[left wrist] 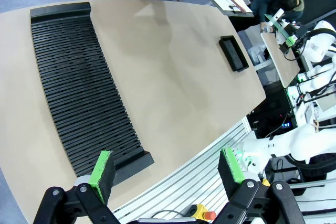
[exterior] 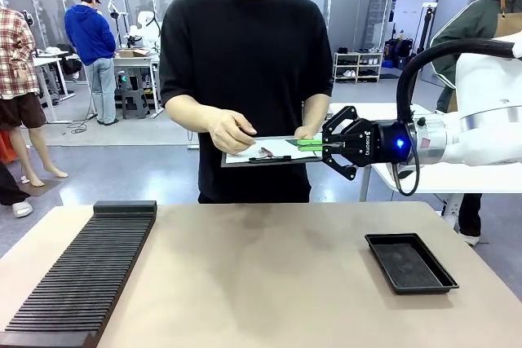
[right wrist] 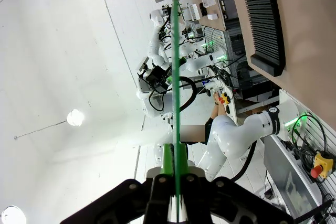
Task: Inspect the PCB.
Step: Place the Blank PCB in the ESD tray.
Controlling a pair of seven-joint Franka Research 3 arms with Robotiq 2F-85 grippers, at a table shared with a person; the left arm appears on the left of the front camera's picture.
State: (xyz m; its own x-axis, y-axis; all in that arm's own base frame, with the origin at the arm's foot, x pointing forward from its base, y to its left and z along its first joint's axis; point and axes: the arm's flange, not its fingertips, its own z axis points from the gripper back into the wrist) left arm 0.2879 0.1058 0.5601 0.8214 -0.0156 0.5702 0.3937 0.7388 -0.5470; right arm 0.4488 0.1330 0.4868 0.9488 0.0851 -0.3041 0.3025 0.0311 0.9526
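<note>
PCB [right wrist: 176,66] edge-on inside right gripper [right wrist: 174,156]

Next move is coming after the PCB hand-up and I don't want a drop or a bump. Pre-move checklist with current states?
1. Grip: right gripper shut on PCB: ok.
2. PCB attitude: level, edge-on to the front camera: ok.
3. Gap between PCB and clipboard: cannot tell, they overlap in the front view.
4. Path free of hands: not ok, a hand grips the clipboard right by the PCB.
5. left gripper open, parked short of the rack, away from the handover: ok.
</note>
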